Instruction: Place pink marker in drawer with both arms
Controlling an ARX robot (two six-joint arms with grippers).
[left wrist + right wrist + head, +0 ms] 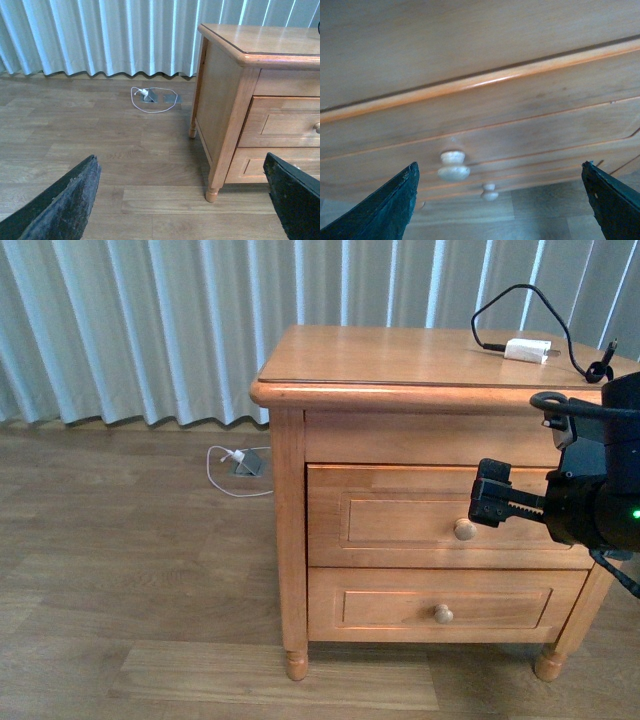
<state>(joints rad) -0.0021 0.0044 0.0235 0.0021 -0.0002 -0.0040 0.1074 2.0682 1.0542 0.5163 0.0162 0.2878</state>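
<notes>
Right gripper, black with toothed fingers, hangs in front of the upper drawer of the light honey-coloured wooden nightstand. From my front feed its tips sit at about 1 o'clock of that drawer's small round wooden knob, near it but not touching. On the right wrist feed I see the two dark fingers wide apart with nothing between them, and the pale knob lies between them, nearer one finger. The drawer front is flush with the frame, so it reads as closed.

Left gripper shows only on its own wrist feed: two black fingers spread far apart, empty, over the wood-plank floor, with the nightstand's side panel and turned foot ahead of it.

On the nightstand top, toward 1 o'clock in the front feed, I see a white charger block with a looping black cable. A white cord lies on the floor at 9 o'clock of the nightstand, below the pale pleated curtain.

I cannot find the pink marker on any feed.
</notes>
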